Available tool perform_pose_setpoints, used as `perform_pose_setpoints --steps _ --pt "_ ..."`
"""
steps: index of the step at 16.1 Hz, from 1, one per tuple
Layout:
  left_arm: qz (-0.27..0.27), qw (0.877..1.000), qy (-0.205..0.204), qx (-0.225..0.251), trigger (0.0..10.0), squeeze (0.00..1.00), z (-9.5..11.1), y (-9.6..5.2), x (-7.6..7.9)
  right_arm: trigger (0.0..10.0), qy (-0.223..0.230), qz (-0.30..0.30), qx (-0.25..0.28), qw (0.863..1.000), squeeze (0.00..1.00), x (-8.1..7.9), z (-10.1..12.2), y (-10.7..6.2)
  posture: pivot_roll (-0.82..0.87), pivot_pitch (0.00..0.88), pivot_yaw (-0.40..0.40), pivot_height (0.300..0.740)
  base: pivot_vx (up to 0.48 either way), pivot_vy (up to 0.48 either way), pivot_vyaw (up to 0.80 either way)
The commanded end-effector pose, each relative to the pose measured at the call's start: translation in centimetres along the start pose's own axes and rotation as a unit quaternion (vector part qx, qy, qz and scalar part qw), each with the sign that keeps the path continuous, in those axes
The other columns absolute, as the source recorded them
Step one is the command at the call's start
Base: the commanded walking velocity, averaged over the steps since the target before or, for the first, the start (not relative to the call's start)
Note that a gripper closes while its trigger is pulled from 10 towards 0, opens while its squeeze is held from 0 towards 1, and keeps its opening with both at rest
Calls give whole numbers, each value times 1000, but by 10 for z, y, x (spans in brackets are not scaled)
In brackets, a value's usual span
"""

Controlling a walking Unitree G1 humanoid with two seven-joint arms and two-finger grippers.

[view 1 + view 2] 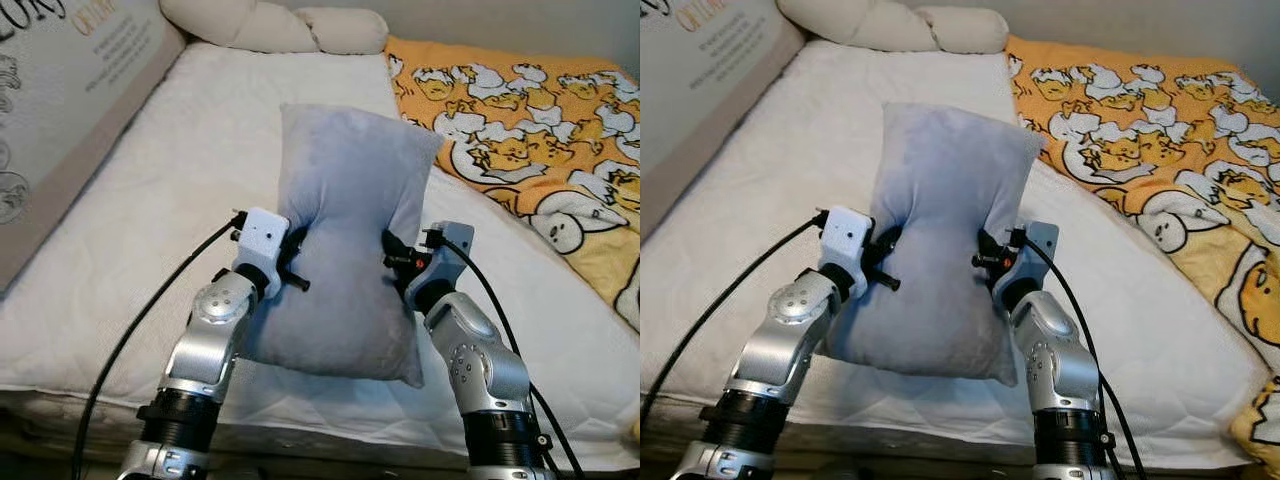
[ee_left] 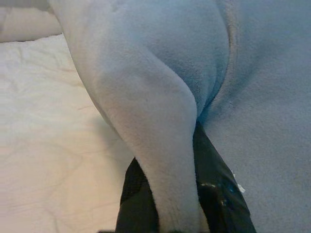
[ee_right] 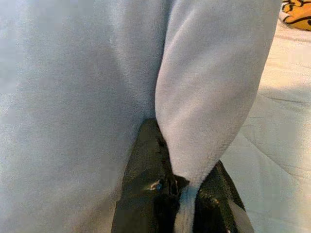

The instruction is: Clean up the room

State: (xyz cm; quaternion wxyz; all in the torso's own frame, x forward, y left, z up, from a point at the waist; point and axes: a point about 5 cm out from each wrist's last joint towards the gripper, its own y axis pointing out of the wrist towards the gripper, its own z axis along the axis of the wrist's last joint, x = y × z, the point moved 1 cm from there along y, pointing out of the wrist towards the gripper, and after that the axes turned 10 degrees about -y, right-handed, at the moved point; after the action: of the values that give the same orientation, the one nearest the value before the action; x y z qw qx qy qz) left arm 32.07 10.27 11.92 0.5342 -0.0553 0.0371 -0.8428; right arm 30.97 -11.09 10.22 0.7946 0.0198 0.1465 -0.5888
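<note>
Soft grey fleece pillow [image 1: 345, 250] pinched at both side edges, left gripper [image 1: 290, 262] and right gripper [image 1: 397, 262] each clamped on a fold, fingertips buried, above quilted white mattress [image 1: 180, 200].

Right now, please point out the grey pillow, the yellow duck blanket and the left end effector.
grey pillow [image 1: 350, 200]: left eye view, upper middle of its face.
yellow duck blanket [image 1: 520, 130]: left eye view, its patterned top.
left end effector [image 1: 292, 262]: left eye view, where it pinches the pillow's edge.

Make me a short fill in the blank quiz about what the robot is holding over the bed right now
1. Both grippers pinch the grey ____ from its two sides.
2. The left gripper and right gripper hold it above the white ____.
3. The blanket with cartoon ducks is mostly ____ in colour.

Missing words: pillow; mattress; orange.
</note>
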Motion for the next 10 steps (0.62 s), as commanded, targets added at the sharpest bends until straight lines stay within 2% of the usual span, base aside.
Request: perform_pose_setpoints --steps 1,6,10 --pt "1 1000 20 19 10000 0 14 3 1 10000 5 5 18 1000 0 -6 5 -1 102 0 -28 740 0 409 -800" --pt "23 999 44 22 10000 0 17 -1 -10 10000 11 -2 9 1000 0 -7 1 -1 131 0 -46 740 0 411 0" --pt "22 998 55 25 10000 0 25 5 -13 10000 -3 -3 14 1000 0 -5 9 3 145 0 -57 740 0 413 0"
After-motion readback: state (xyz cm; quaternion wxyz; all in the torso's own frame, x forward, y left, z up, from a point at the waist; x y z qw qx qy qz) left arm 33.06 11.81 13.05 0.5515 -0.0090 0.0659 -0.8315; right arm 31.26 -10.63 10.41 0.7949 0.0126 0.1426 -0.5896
